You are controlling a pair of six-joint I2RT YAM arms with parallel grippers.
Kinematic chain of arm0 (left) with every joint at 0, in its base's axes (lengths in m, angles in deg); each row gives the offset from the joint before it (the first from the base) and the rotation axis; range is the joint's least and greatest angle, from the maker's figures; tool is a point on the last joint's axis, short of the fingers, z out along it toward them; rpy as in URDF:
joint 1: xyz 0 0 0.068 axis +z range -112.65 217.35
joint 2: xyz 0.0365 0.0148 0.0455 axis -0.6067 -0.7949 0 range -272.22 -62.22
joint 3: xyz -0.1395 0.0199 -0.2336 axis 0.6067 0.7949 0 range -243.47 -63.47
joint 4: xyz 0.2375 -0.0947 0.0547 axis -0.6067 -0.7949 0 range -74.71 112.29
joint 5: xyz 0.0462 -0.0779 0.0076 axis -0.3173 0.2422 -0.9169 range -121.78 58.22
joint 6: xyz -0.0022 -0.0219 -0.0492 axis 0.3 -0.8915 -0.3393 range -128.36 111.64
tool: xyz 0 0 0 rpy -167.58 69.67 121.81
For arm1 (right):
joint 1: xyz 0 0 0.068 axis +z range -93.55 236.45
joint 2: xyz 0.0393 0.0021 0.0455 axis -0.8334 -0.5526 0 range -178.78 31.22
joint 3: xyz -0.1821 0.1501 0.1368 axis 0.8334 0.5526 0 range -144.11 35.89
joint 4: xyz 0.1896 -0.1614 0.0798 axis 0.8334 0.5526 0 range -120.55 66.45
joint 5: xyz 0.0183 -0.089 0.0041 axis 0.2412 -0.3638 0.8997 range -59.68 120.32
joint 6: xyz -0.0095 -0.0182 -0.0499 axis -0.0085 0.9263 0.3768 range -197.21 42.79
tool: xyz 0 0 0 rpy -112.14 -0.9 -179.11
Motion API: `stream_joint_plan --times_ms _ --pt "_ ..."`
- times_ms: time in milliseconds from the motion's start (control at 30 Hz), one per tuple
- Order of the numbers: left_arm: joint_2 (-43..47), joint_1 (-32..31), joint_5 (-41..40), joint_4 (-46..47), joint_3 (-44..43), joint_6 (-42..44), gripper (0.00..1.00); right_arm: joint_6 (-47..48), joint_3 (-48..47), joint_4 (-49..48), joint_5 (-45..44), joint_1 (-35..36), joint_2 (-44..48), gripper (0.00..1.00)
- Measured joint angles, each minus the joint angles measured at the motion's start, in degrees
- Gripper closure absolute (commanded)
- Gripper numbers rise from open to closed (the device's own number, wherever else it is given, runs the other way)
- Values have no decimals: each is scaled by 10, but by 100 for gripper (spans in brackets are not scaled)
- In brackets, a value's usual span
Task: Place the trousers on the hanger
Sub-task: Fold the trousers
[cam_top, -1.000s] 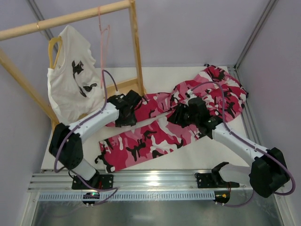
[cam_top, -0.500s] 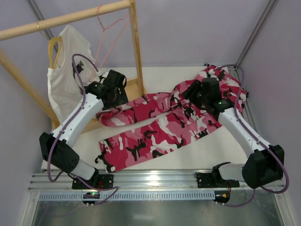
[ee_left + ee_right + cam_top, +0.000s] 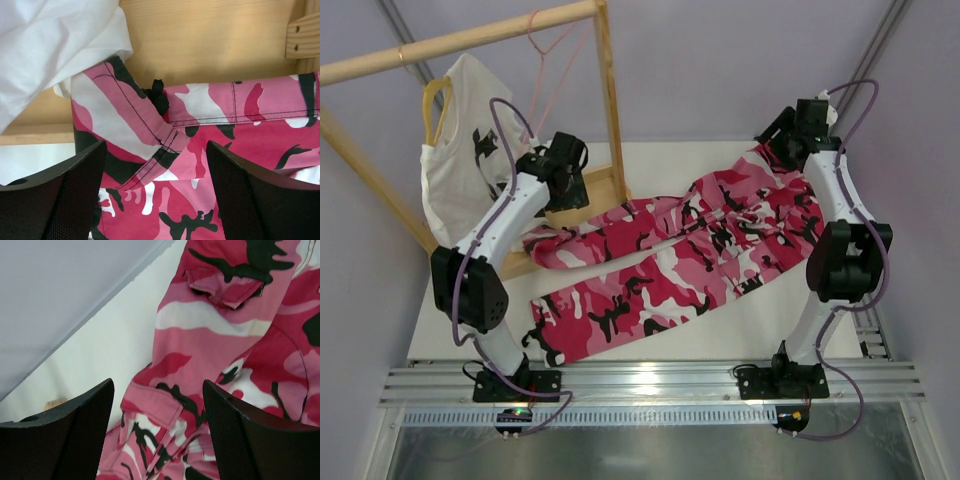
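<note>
While both arms are raised over the table (image 3: 720, 335), neither holds anything. The left gripper (image 3: 565, 172) has its fingers (image 3: 55, 200) spread wide with only air between them. Directly below the gap lies the trousers (image 3: 200, 165), one hemmed end bunched on the wooden rack base (image 3: 210, 45). Beyond the left finger, the white T-shirt (image 3: 45, 45) overlaps a corner of that cloth. The right gripper (image 3: 790, 125) is just as wide apart and grips nothing. Under and beyond its right finger (image 3: 260, 435) sits the waist end with a pocket flap, and bare tabletop runs off past its left finger. From above, the trousers (image 3: 670, 260) lie flat between the two grippers, legs reaching toward the near left. The hanger (image 3: 558, 70) hangs from the rack's top rail, beyond the left fingers and apparently clear of them, though its thin wire is hard to trace.
</note>
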Motion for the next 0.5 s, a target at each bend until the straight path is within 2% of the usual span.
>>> stream_joint_plan --times_ms 167,500 --pt "-25 0 23 4 9 8 22 35 -106 1 2 -18 -119 27" --pt "-20 0 35 13 75 23 27 55 -225 -30 31 -39 -272 30"
